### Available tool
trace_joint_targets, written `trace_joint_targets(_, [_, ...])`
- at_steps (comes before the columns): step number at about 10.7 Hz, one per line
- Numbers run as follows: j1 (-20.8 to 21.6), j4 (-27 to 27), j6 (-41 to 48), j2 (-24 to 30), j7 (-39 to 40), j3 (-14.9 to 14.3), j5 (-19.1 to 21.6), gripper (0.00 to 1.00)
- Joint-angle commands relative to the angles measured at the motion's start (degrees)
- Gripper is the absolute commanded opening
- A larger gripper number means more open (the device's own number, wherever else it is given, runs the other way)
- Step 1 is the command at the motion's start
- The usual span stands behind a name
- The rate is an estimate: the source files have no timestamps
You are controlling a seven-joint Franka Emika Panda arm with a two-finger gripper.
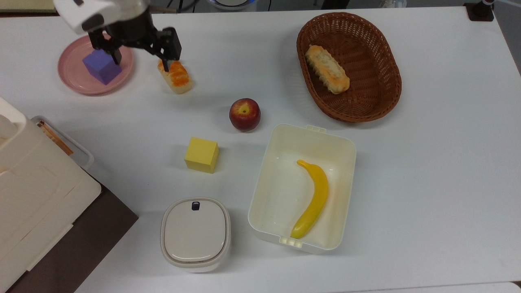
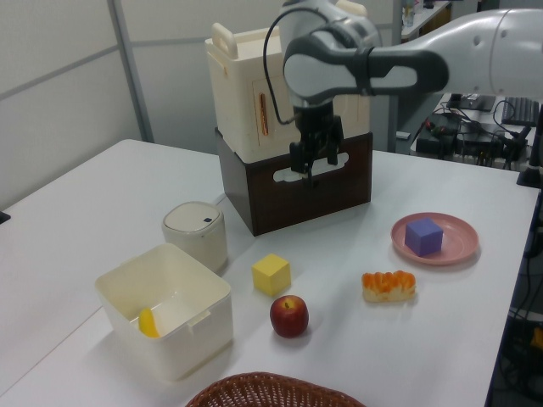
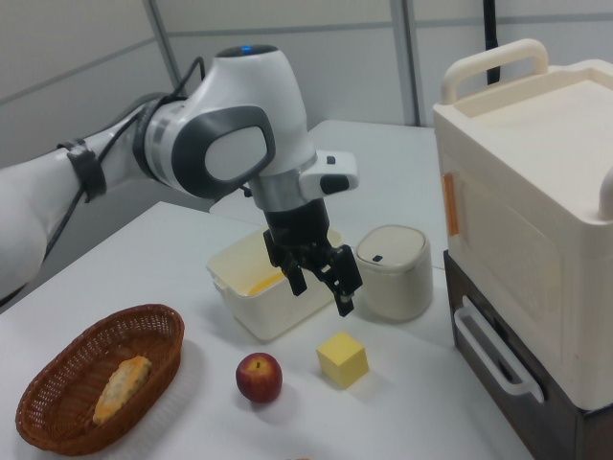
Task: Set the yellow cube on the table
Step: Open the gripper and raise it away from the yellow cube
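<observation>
White table [image 1: 427, 171] bears the yellow cube [image 1: 201, 155].

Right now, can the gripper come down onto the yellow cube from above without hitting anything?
Probably yes. The yellow cube sits alone on the table, apart from the apple and the open box. The gripper is open, raised, holding nothing.

You have bare tabletop [image 1: 427, 183] around the yellow cube [image 1: 201, 155]; the apple [image 1: 244, 114], bin [image 1: 195, 234] and box [image 1: 302, 187] stand near.
</observation>
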State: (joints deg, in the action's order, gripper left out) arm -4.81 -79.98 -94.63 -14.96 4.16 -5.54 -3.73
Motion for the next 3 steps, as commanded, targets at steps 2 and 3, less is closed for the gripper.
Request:
trace_joint_targets(2, [0.15,-1.68,-1.87,2.39,2.59,-0.53,-3.28,1.00])
trace_joint_targets(3, [-0.02,-1.76,-2.31,2.48,3.83,-0.79,-3.30,1.00])
